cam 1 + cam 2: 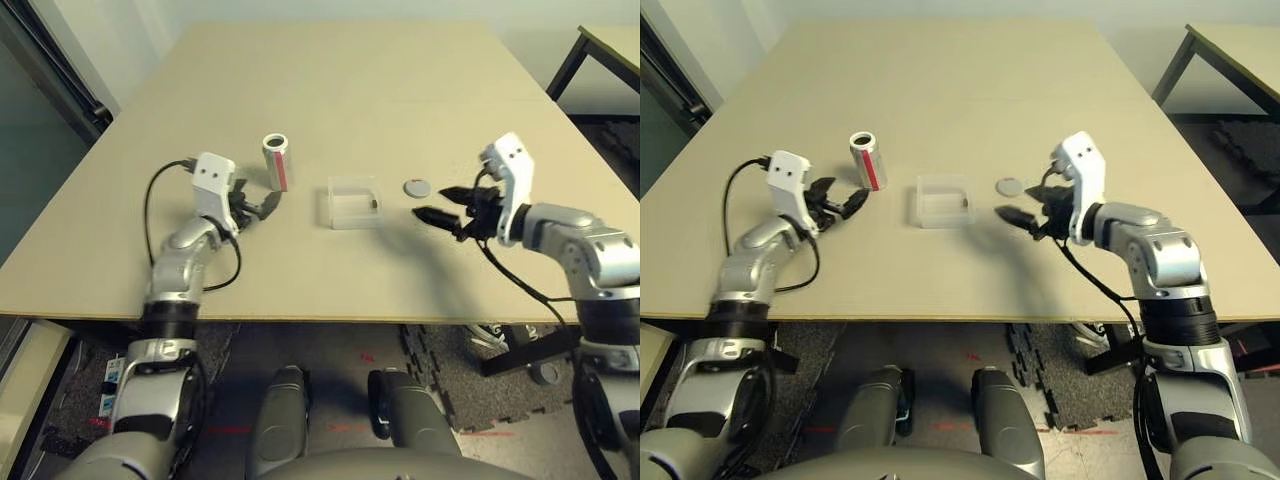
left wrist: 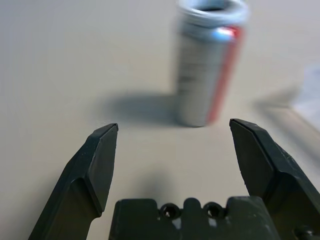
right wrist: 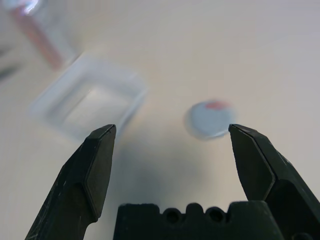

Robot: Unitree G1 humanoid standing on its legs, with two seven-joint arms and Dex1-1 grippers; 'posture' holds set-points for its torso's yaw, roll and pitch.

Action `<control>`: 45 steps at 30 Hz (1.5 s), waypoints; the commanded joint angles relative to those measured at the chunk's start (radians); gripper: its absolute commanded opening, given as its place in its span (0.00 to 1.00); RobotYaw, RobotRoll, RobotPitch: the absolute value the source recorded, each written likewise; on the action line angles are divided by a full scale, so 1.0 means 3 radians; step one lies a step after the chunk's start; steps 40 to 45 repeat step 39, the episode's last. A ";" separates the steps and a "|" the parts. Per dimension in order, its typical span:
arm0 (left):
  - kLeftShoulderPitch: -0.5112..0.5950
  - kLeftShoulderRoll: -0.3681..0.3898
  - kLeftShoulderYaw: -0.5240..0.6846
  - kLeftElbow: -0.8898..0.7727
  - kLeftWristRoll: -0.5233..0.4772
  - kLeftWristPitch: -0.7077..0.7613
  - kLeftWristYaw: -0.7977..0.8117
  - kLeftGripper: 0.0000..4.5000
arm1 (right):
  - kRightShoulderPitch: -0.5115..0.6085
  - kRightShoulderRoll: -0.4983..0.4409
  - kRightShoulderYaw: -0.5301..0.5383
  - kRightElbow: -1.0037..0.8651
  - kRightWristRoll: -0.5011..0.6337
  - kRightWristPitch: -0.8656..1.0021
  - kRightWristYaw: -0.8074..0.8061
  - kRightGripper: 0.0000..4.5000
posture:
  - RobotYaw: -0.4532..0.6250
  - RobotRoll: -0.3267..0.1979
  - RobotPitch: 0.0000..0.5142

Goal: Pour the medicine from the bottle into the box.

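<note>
The bottle (image 1: 276, 160) stands upright on the table left of centre, silver-grey with a red-and-white label and its mouth uncapped. My left gripper (image 1: 260, 207) sits open just in front of the bottle (image 2: 209, 65), not touching it. The clear square box (image 1: 352, 202) lies at the table's middle. A tiny dark pellet, the medicine (image 1: 374, 204), rests inside the box near its right wall. To the right of the box my right gripper (image 1: 435, 203) hovers open, with nothing between its fingers. From the right wrist I see the box (image 3: 90, 97) ahead.
The flat round grey cap (image 1: 417, 187) lies on the table just right of the box, beside my right gripper's fingers, and appears again as the cap (image 3: 210, 119). A second table's corner (image 1: 600, 45) stands at the far right. The tabletop (image 1: 330, 80) stretches wide behind the objects.
</note>
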 commanded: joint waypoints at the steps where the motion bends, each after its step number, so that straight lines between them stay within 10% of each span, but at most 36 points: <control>1: -0.0043 0.0125 0.0223 0.0188 -0.0107 -0.0054 0.0067 1.00 | -0.0090 0.0115 -0.0279 0.0401 -0.0130 -0.0458 -0.0489 1.00 | 0.56 0.62 0.27; 20: -0.1311 0.0557 0.0625 0.2950 -0.0087 -0.1246 0.0401 1.00 | -0.0653 0.0013 -0.0370 0.2073 -0.0590 -0.1714 -0.1447 1.00 | 0.56 0.62 0.37; 45: -0.1173 0.0728 0.0622 0.3150 -0.0118 -0.1330 0.0385 1.00 | -0.0242 -0.0215 -0.0332 0.1572 -0.0609 -0.1275 -0.1320 1.00 | 0.53 0.62 0.54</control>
